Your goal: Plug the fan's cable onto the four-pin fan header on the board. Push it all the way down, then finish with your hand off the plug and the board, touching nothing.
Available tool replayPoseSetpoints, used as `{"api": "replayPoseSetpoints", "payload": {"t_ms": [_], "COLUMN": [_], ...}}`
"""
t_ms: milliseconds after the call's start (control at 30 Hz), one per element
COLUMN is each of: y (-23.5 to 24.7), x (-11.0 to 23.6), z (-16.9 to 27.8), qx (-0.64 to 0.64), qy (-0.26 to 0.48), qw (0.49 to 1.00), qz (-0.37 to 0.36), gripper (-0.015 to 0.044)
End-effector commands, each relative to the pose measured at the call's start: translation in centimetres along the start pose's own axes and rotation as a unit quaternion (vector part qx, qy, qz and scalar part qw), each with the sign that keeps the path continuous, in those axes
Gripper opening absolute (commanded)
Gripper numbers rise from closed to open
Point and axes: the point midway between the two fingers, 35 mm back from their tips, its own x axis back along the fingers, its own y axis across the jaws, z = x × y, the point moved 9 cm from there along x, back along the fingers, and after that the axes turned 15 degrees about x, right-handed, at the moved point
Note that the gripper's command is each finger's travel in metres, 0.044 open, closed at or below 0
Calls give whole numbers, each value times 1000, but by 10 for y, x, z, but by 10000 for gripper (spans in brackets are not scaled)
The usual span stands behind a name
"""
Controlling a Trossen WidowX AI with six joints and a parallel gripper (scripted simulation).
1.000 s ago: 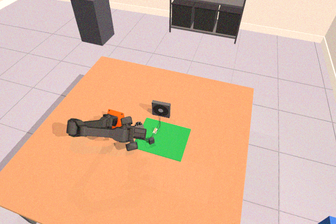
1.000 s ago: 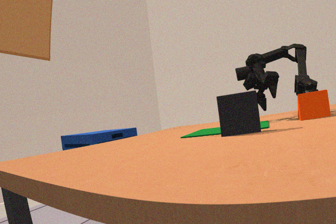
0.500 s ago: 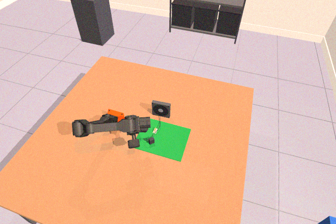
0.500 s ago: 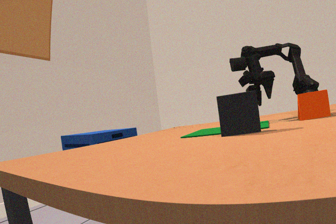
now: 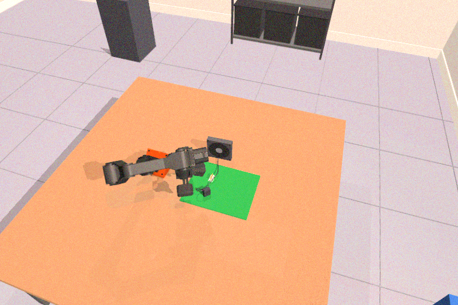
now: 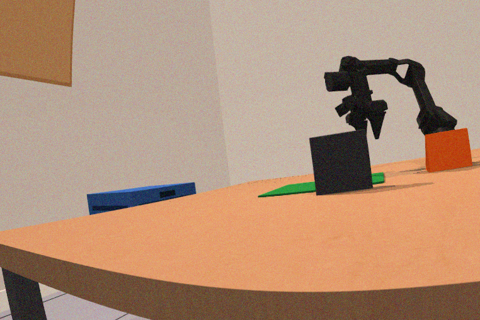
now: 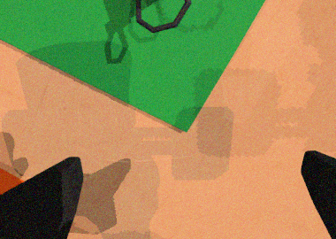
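Observation:
The green board (image 5: 236,194) (image 6: 286,189) (image 7: 71,9) lies flat on the orange table. The black fan (image 5: 219,147) (image 6: 341,161) stands upright at the board's back edge. Its thin cable runs onto the board past the small pale fan header (image 5: 211,179) and ends in the dark plug (image 5: 205,192), which lies loose on the board with a cable loop (image 7: 159,26) beside it. My gripper (image 5: 191,180) (image 6: 368,126) (image 7: 195,165) is open and empty. It hangs above the table just off the board's near-left corner, clear of the plug. The header is out of the wrist view.
The arm's orange base block (image 5: 157,163) (image 6: 447,149) sits left of the board. The table (image 5: 148,250) extends wide around. A blue box (image 6: 139,196) lies beyond the table edge. A dark pedestal (image 5: 125,22) and shelf (image 5: 284,17) stand on the floor behind.

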Motion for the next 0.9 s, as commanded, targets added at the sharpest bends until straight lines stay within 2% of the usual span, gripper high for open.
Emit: {"api": "replayPoseSetpoints", "payload": {"t_ms": [0,300,867], "y": [-1,-10,-11], "x": [-1,-33,-43], "z": [-6,-94,-97], "qx": [9,142,145], "qy": [0,2,2], "qw": [1000,990,989], "qz": [2,21,21], "gripper": [440,440,440]}}
